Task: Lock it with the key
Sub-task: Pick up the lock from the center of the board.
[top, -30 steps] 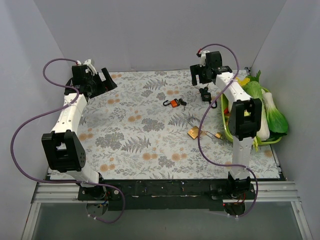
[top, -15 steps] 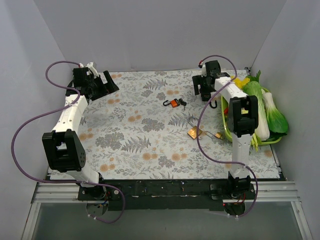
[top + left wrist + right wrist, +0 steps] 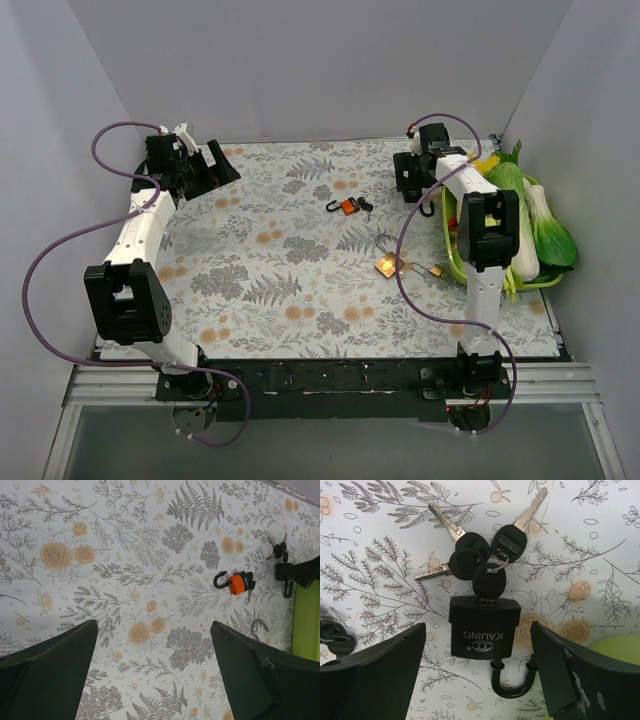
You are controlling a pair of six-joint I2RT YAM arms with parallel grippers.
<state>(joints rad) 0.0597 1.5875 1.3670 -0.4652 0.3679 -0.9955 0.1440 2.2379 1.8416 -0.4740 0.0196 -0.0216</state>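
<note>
A black padlock (image 3: 482, 627) marked KAIJING lies flat on the floral cloth. A black-headed key (image 3: 489, 581) sits in its keyhole, with three more keys on the same ring (image 3: 470, 555). One end of its shackle (image 3: 512, 686) stands outside the body. My right gripper (image 3: 477, 626) hangs open just above the padlock, one finger on each side and neither touching it. In the top view the right gripper (image 3: 415, 185) hides most of this lock. My left gripper (image 3: 154, 630) is open and empty over bare cloth at the far left (image 3: 215, 165).
An orange padlock (image 3: 348, 206) with small keys lies mid-table, also visible from the left wrist (image 3: 237, 582). A brass padlock (image 3: 388, 265) and loose keys (image 3: 437, 270) lie nearer the front. A green basket (image 3: 452, 255) of vegetables (image 3: 540, 220) stands by the right wall.
My right gripper has dropped and shifted slightly right, down over the black padlock, staying open. The left arm has barely moved.
</note>
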